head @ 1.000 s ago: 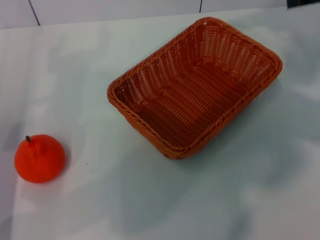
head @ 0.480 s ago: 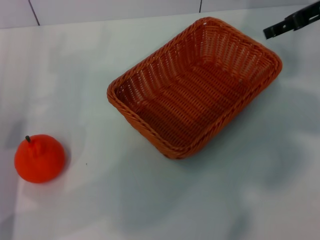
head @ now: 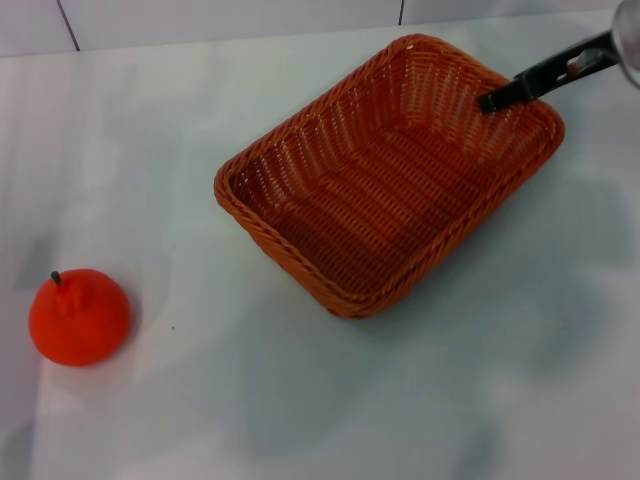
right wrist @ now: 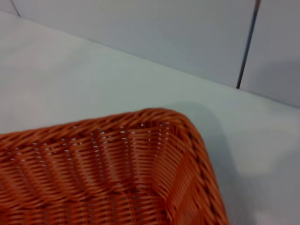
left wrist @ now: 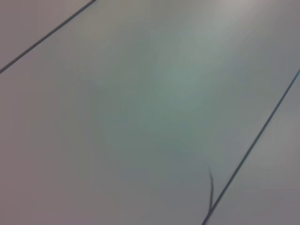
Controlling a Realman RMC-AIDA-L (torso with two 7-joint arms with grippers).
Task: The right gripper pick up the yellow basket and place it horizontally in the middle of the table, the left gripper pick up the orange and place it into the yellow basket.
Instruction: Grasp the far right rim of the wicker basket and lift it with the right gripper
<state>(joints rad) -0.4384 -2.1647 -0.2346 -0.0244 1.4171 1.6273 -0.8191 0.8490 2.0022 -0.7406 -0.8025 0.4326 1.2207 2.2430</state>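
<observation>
The yellow basket [head: 372, 205], orange-brown woven wicker, lies empty and slanted on the white table [head: 450, 400], right of the middle. Its far corner fills the lower part of the right wrist view [right wrist: 117, 178]. My right gripper [head: 491, 101] reaches in from the upper right as a slim black claw, its tip over the inside of the basket's far right end, by the rim. The orange [head: 79, 317], round with a dark stem, sits at the left edge of the table, well apart from the basket. My left gripper is out of view.
The back edge of the table meets a pale tiled wall [head: 230, 18], also seen in the right wrist view [right wrist: 154, 33]. The left wrist view shows only pale tiles with dark seams [left wrist: 253, 145].
My right gripper has come in from the upper right and moved left and down, from beside the basket's far corner to over its inside. The basket and orange have not moved.
</observation>
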